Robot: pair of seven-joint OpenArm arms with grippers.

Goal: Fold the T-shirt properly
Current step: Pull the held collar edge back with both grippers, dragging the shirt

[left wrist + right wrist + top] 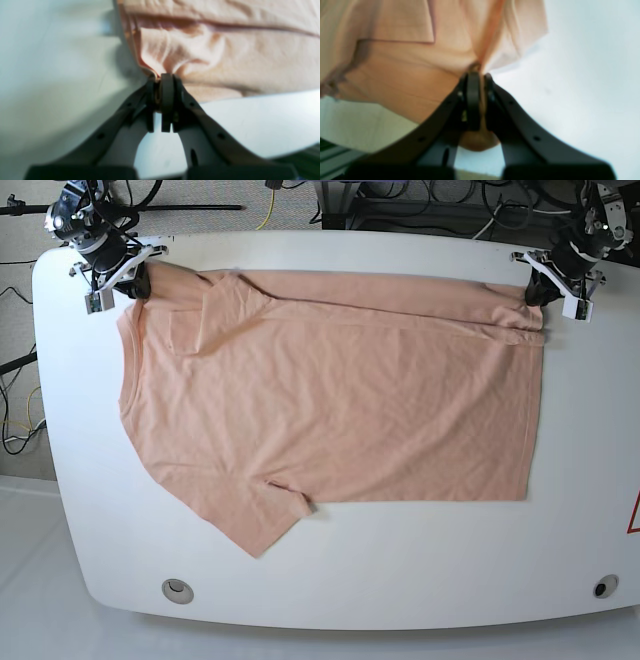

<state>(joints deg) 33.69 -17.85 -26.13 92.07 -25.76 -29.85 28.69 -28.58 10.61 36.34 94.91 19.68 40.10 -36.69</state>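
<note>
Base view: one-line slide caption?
Both grippers, left and right, pinch the far corners of the salmon-pink T-shirt spread on the white table.

Right gripper [480, 75] jaws pinched tight on a bunched fold of the salmon-pink T-shirt [402, 65]. Cloth fans out up and left from the pinch, hem edge visible upper left, a bit of fabric bulging below between the dark fingers [472, 100]. White bench [582, 87] to the right, blurry.
</note>
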